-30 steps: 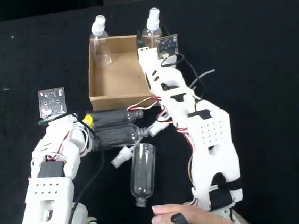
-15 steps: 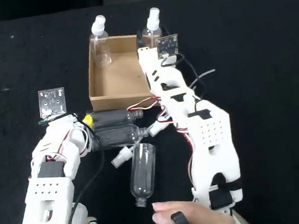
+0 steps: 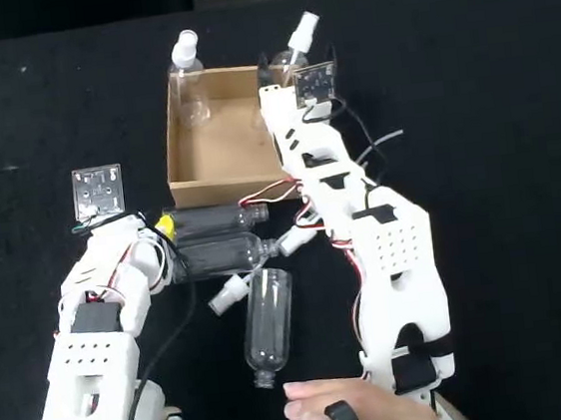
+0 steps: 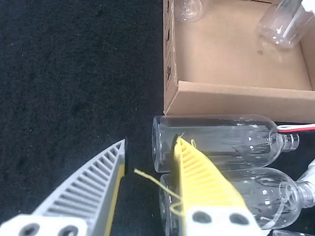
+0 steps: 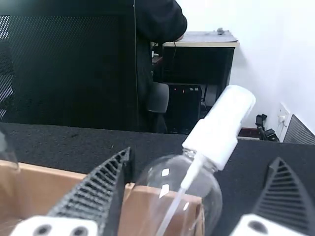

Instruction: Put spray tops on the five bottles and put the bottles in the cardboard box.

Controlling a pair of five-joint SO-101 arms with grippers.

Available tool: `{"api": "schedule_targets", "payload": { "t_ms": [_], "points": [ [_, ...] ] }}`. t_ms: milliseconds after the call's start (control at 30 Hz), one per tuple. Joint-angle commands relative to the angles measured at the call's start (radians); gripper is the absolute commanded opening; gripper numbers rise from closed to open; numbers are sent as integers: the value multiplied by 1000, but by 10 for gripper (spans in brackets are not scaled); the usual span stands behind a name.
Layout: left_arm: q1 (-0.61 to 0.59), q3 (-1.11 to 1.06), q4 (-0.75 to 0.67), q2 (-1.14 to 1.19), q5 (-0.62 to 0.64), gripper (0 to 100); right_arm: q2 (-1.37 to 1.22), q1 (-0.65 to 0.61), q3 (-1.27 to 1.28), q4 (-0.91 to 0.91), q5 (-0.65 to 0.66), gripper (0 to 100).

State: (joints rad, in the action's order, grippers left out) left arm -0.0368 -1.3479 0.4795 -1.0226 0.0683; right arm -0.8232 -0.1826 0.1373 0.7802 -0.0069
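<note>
Gripper of the right arm [image 5: 204, 155] is found wide open, its two fingers standing either side of a tilted bottle [image 5: 172, 196]; no firm hold on it can be confirmed. This bottle carries a white spray top [image 5: 221, 123], which leans to the right. It is placed at the far right corner of the cardboard box [image 3: 223, 189]. A second capped bottle [image 3: 188, 79] is noted upright at the far left corner of the same box.

The left gripper [image 4: 150, 142] is recorded as open with nothing held, hanging over the counter [image 3: 470, 100] just near of the box's left corner. Its yellow finger [image 4: 199, 182] overlaps the bases of two clear bottles lying side by side on the counter.

The far lying bottle [image 3: 211, 219] is set just beside the near wall of the box, neck to the right and uncapped. The middle lying bottle [image 3: 220, 254] lies touching it on the near side. A white spray top [image 3: 299, 238] is seen at its neck; whether it is seated cannot be told.

A loose spray top [image 3: 227, 296] lies on the counter just near of the middle bottle. Beside it, the near lying bottle [image 3: 267, 322] is laid with its open neck pointing to the near edge.
</note>
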Motion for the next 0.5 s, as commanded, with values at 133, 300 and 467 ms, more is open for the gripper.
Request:
{"api": "schedule_targets", "payload": {
  "t_ms": [133, 300, 467],
  "points": [
    [15, 21, -23, -18, 2, 155, 16, -11, -59, 12, 5, 254],
    [12, 21, -23, -18, 2, 155, 19, -6, -61, 12, 9, 97],
    [12, 21, -23, -18, 2, 155, 22, 3, -65, 60, 11, 12]
  ]
}}
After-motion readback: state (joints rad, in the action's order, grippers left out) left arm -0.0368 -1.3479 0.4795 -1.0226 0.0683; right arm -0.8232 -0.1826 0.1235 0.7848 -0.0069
